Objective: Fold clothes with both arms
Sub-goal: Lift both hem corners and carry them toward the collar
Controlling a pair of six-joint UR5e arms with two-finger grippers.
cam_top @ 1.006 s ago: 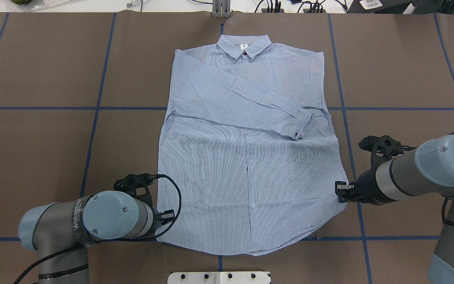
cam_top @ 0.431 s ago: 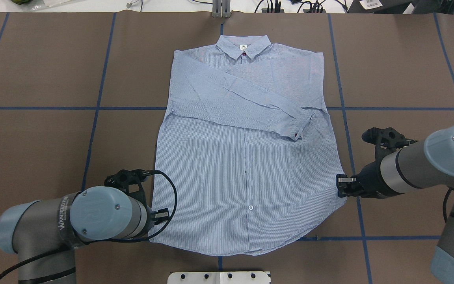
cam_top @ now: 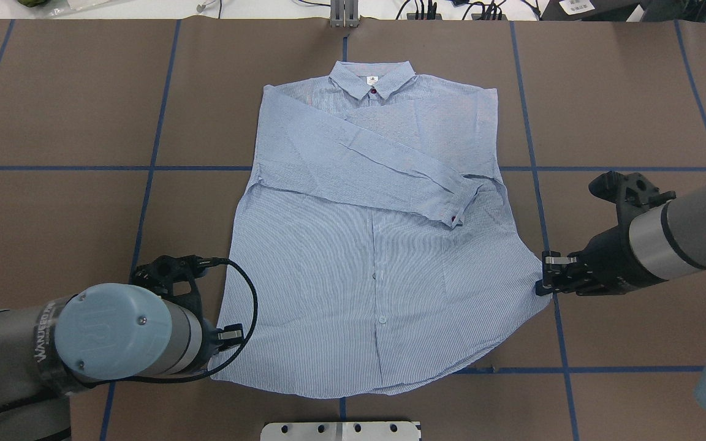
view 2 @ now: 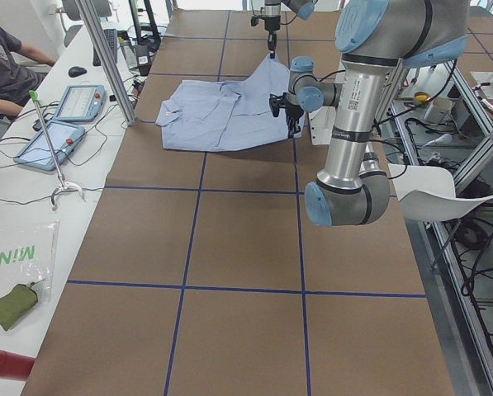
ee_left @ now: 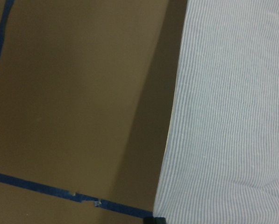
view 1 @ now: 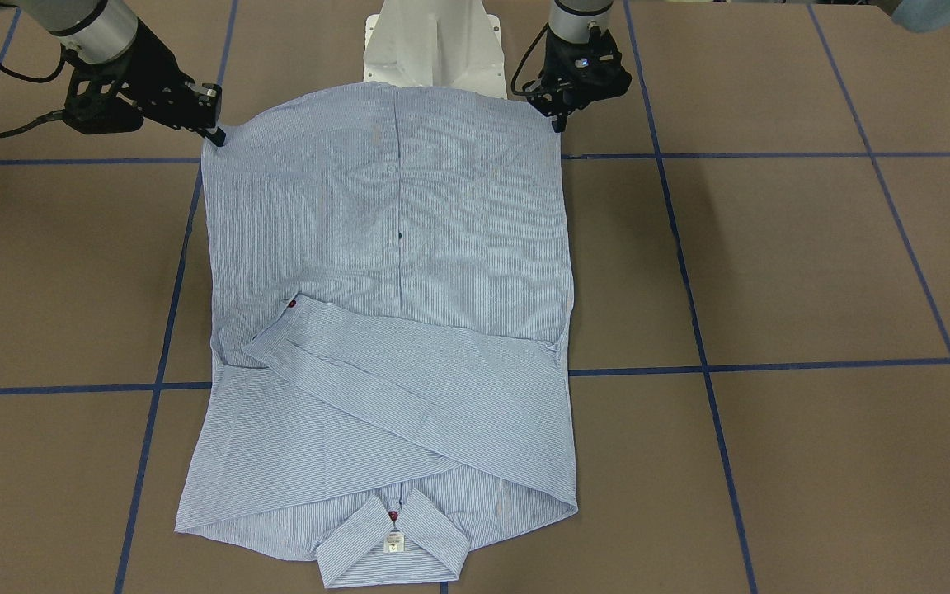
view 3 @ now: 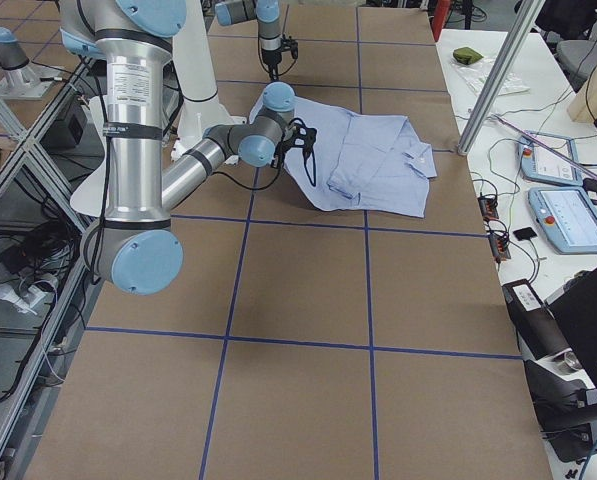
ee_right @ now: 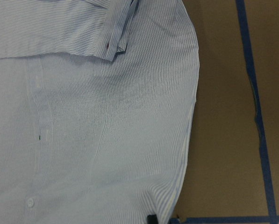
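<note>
Striped shirt [view 1: 392, 247] lay sleeves folded in; my left gripper [view 1: 556, 122] and right gripper [view 1: 215, 134] each clamped a hem corner, and I judged the body fold outstanding.

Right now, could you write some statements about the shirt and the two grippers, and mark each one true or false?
1. The left gripper and the right gripper are at the lower corners of the shirt. True.
2. The collar is at the end near the grippers. False: it is at the opposite end.
3. A sleeve lies across the chest. True.
4. The shirt is rolled into a ball. False: it lies spread out.
</note>
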